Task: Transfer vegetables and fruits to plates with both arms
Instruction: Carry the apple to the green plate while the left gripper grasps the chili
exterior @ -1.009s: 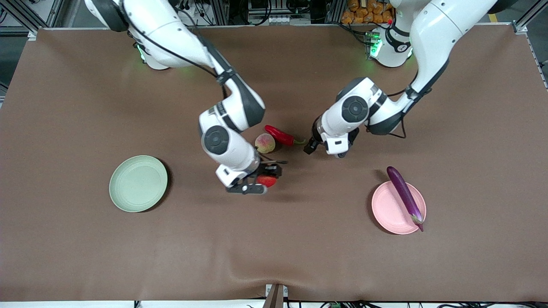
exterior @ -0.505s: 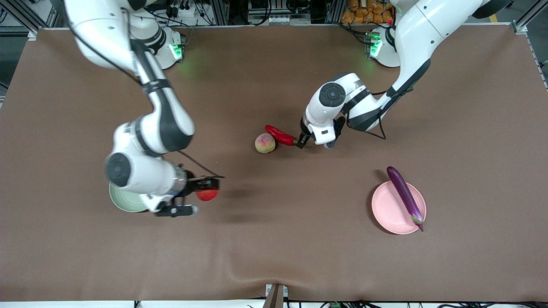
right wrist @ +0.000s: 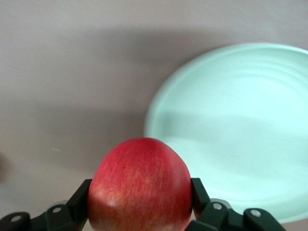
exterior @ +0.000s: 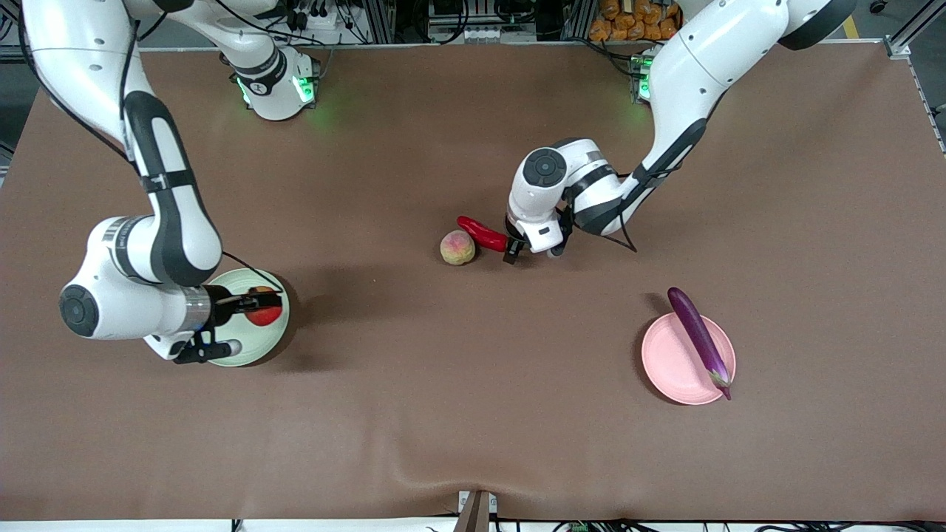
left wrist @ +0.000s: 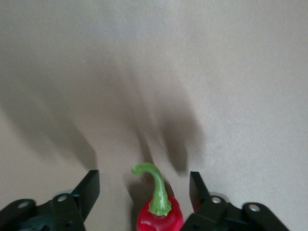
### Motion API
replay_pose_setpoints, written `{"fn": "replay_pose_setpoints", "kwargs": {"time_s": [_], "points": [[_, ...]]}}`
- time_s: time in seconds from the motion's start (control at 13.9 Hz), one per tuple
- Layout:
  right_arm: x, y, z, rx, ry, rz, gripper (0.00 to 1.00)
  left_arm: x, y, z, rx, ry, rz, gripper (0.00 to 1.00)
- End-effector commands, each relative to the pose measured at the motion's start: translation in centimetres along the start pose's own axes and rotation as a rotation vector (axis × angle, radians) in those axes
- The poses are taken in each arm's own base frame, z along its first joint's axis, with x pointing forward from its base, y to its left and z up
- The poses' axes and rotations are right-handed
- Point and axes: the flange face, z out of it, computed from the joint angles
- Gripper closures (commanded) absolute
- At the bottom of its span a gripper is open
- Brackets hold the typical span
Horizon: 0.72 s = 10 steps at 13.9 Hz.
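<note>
I see my right gripper up over the round pale green plate, w/ its jaws squeezed tight on the round red apple. In the right wrist view the apple sits snug between both black fingers, and the green plate shows under it. My left gripper is down low at the stem end of the shiny red pepper, near the middle of the brown table. Its jaws are spread wide w/ the pepper's stem end in between, not pinched. The left wrist view shows the pepper w/ its thin green stem in the gap, and the fingers stand apart from it on each side. The fuzzy yellowish-pink peach sits just beside the pepper, a bit nearer to the front camera. The long purple eggplant lies across the round pale pink plate, toward the left arm's end of the table from the pepper, w/ both its ends poking past the rim.
</note>
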Motion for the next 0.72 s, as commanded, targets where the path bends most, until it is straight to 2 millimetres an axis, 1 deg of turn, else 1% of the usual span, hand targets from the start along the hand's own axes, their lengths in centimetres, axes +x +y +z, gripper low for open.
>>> {"fn": "replay_pose_setpoints", "kwargs": {"time_s": [0.0, 0.07, 0.14, 0.29, 0.36, 0.43, 0.5, 0.58, 0.65], "points": [[-1.3, 4.3, -0.5, -0.037, 0.001, -0.059, 0.32, 0.0, 0.5, 0.2, -0.039, -0.01, -0.034, 0.58], [-0.8, 5.2, -0.4, -0.057, 0.003, -0.075, 0.32, -0.2, 0.5, 0.1, -0.046, -0.008, -0.021, 0.88], [-0.3, 6.2, 0.3, -0.077, -0.011, -0.079, 0.32, 0.2, 0.6, 0.0, -0.056, 0.004, -0.005, 1.0], [0.5, 9.1, 1.7, -0.077, -0.021, -0.07, 0.31, 0.7, 0.7, 0.1, -0.064, 0.016, 0.019, 1.0], [0.6, 10.2, 2.6, -0.07, -0.031, -0.089, 0.29, 0.9, 0.9, -0.2, -0.069, 0.019, 0.054, 1.0], [0.5, 10.8, 2.8, -0.063, -0.035, -0.103, 0.24, 1.6, 1.3, -0.6, -0.077, 0.023, 0.083, 1.0], [0.6, 10.8, 2.4, -0.067, -0.029, -0.107, 0.14, 2.7, 1.8, -1.1, -0.084, 0.027, 0.09, 1.0], [0.6, 10.9, 2.3, -0.069, -0.026, -0.107, 0.0, 3.7, 2.2, -1.5, -0.089, 0.032, 0.106, 1.0], [0.7, 10.7, 2.2, -0.068, -0.026, -0.111, 0.0, 4.4, 2.5, -2.1, -0.095, 0.04, 0.124, 1.0]]}}
